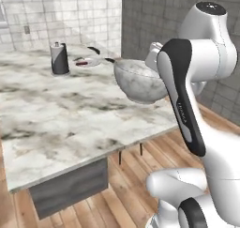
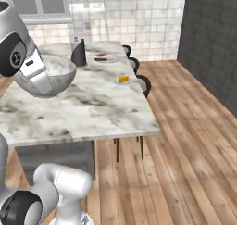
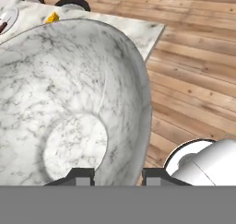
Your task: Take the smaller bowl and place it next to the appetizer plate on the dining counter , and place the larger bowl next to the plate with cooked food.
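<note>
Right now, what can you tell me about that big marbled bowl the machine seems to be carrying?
The larger bowl is deep and rounded, white-grey with dark veining like marble stone, and empty, with a flat round bottom inside. It is held tilted above the dining counter, near its edge. The gripper is clamped on its rim, one finger inside the wall and one outside. Nothing else touches it.

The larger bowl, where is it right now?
The larger bowl is in the gripper, held over the dining counter, short of the appetizer plate.
</note>
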